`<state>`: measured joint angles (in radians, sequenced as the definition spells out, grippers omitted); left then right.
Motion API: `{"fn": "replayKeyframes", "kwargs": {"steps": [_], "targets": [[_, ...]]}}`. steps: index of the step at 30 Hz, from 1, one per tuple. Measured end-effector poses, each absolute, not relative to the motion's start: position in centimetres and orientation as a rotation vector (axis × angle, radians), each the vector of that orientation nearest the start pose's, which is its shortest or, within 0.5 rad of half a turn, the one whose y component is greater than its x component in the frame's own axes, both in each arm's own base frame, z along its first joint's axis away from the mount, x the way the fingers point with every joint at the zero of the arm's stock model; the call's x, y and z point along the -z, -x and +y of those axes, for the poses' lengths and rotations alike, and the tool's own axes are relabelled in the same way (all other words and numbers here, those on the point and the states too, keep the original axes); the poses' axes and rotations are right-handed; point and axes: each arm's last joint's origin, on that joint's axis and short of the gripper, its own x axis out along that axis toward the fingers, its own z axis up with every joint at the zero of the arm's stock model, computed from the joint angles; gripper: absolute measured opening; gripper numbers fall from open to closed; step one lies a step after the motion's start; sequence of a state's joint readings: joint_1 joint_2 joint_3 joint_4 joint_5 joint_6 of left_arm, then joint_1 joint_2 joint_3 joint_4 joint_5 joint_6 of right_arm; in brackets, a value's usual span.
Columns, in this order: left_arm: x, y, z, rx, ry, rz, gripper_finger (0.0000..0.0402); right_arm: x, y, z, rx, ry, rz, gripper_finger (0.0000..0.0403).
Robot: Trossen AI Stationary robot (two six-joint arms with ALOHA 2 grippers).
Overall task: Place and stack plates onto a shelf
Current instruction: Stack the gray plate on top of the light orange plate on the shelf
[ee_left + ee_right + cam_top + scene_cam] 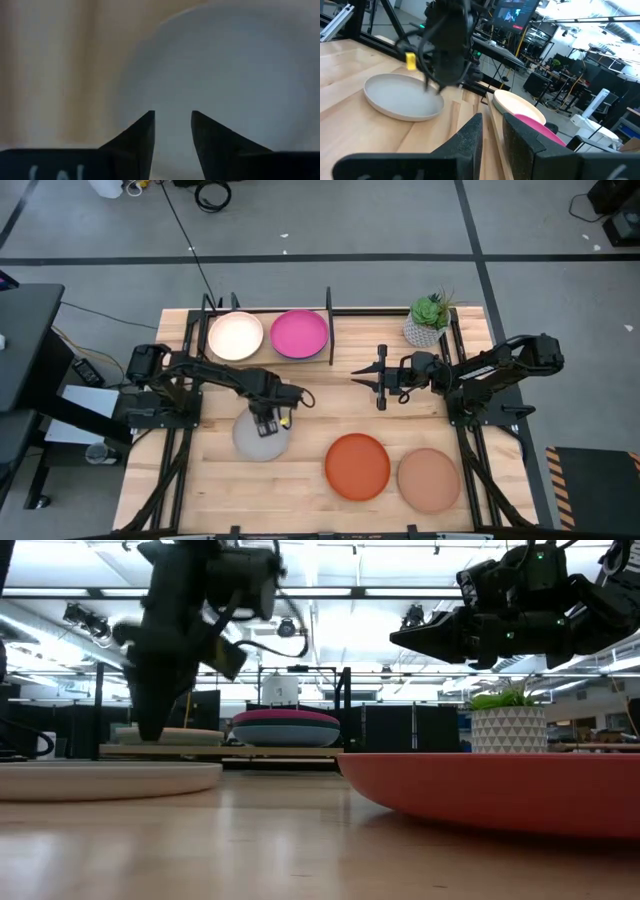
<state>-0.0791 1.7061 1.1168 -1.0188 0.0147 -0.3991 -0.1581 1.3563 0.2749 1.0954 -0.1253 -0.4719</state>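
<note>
Grey plate (pixel 260 442) on pale wooden tabletop (pixel 300 480) — left gripper (pixel 267 423) seemingly just above, fingers narrowly parted — cluttered workshop behind.

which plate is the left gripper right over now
The grey plate. The left gripper hangs just above it, fingers slightly apart. The orange and tan plates lie farther right; cream and pink are on the shelf.

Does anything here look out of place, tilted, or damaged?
Nothing stands out. The cream plate and pink plate lie flat on the shelf; the grey plate, orange plate and tan plate lie flat on the table.
</note>
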Motion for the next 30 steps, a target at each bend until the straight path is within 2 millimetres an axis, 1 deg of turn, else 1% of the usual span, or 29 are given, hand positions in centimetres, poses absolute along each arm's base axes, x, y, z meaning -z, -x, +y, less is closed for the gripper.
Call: {"fn": "replayKeyframes", "kwargs": {"steps": [2, 5, 7, 9, 13, 16, 19, 26, 30], "targets": [[-18.4, -29.7, -3.2, -0.251, 0.406, 1.520, 0.0136, -17.5, -22.6, -3.2, 0.035, 0.473, -0.006, 0.0081], [-18.6, -30.7, -4.4, -0.338, 0.593, 1.395, 0.0136, -17.5, -22.6, -3.2, 0.035, 0.473, -0.006, 0.0081], [-18.5, -31.3, -5.1, -0.390, 0.681, 1.336, 0.0136, -17.5, -22.6, -3.2, 0.035, 0.473, -0.006, 0.0081], [-18.3, -31.3, -5.5, -0.442, 0.735, 1.320, 0.0136, -17.5, -22.6, -3.2, 0.036, 0.473, -0.007, 0.0081], [-17.6, -31.5, -5.8, -0.544, 0.789, 1.308, 0.0137, -17.6, -22.6, -3.2, 0.037, 0.474, -0.014, 0.0081], [-17.2, -32.0, -5.8, -0.568, 0.818, 1.263, 0.0137, -17.6, -22.6, -3.2, 0.037, 0.471, -0.020, 0.0081], [-16.7, -32.7, -5.7, -0.552, 0.840, 1.230, 0.0137, -17.6, -22.6, -3.2, 0.036, 0.471, -0.017, 0.0081], [-15.3, -33.4, -5.7, -0.554, 0.876, 1.256, 0.0137, -17.6, -22.6, -3.2, 0.035, 0.474, -0.013, 0.0081], [-14.3, -33.6, -5.8, -0.547, 0.856, 1.284, 0.0137, -17.6, -22.6, -3.2, 0.035, 0.475, -0.016, 0.0081]]}}
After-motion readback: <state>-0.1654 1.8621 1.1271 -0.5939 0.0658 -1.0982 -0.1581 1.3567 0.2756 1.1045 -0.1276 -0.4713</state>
